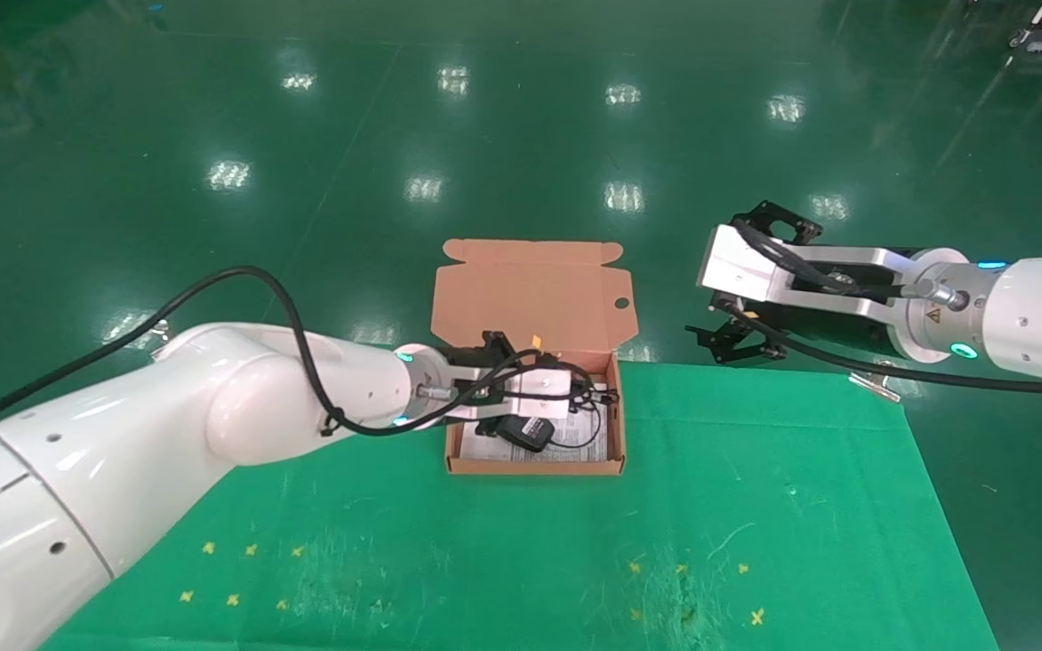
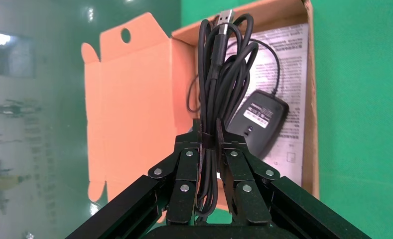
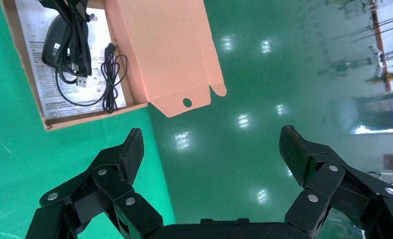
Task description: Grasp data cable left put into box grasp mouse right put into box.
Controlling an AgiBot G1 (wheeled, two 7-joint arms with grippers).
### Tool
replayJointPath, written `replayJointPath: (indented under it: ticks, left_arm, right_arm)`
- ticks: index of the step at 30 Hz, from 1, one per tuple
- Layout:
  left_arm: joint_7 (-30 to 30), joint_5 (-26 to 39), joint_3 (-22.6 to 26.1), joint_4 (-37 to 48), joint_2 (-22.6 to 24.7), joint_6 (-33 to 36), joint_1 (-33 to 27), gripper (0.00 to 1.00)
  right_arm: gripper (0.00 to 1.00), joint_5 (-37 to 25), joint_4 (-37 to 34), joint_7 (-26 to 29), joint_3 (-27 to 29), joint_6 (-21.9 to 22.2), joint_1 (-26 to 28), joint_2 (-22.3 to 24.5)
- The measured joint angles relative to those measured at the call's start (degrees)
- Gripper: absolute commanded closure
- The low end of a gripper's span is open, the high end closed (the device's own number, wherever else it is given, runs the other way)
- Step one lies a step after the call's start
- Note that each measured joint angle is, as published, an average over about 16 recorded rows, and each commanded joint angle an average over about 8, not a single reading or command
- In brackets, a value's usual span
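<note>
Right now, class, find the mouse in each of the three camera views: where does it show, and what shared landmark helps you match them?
Head view: the mouse lies in the box, just below the left gripper.
Left wrist view: mouse underside up, on the printed sheet, behind the held data cable.
Right wrist view: mouse in the picture's upper-left corner, partly behind the cable.
Shared landmark: the round hole in the lid flap.

Mouse [image 1: 525,432] top hidden, underside up
</note>
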Motion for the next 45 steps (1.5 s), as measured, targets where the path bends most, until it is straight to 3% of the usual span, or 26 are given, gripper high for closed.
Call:
replayJointPath:
  ticks: [1, 2, 14, 30, 37, 45]
  left_arm:
    - [0.0, -0.2, 0.3, 0.0, 0.0, -0.2, 0.0, 0.0]
    - [0.0, -0.4, 0.5, 0.0, 0.0, -0.4, 0.0, 0.0]
    - [-0.1, -0.6, 0.7, -0.5, -0.5, -0.9, -0.3, 0.0]
    - [-1.8, 0.8, -1.7, -0.7, -1.8, -7.1, -6.0, 0.0]
    - [-2.0, -3.3, -5.3, -1.8, -4.2, -5.1, -4.9, 0.0]
    - [-0.9, -12.2, -12.1, -5.3, -9.4, 2.1, -0.3, 0.0]
  right_arm:
    - [0.0, 0.0, 0.0, -0.1, 0.0, -0.1, 0.1, 0.0]
    - [0.0, 0.1, 0.1, -0.2, 0.0, -0.2, 0.2, 0.1]
    - [0.0, 0.3, -0.5, -0.6, 0.0, -0.2, 0.5, -0.2]
    - [0.0, -0.9, -6.7, -8.0, 2.6, 5.8, 5.8, -4.0]
    - [0.0, 3.0, -7.7, -10.3, 5.1, 3.5, 4.6, -3.9]
    - [0.0, 11.6, -7.3, -12.0, 10.0, -2.3, -0.2, -2.2]
